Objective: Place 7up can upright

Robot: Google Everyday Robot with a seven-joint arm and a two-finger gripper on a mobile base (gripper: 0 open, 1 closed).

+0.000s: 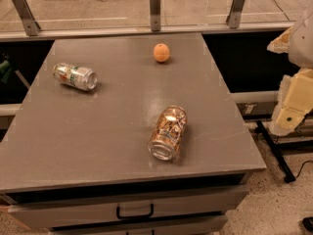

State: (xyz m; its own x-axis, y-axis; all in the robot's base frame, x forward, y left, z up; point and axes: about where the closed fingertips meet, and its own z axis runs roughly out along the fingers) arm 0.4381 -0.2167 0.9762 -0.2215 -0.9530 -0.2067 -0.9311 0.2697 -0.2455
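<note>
Lying on its side, the 7up can (75, 76) rests on the grey table (122, 165) near the left edge, toward the back. Its shiny end faces the front right. The gripper (292, 104) is at the far right border of the view, off the table and beside its right side, so almost the whole width of the table is between it and the can. The gripper is open. It touches nothing on the table, and nothing is seen in it. The gripper's fingers show as cream-coloured segments one above the other, spread open at the right border, above the floor. A larger orange-gold can (168, 132) also lies on its side, toward the front right of the table. An orange (161, 53) sits near the back edge.
</note>
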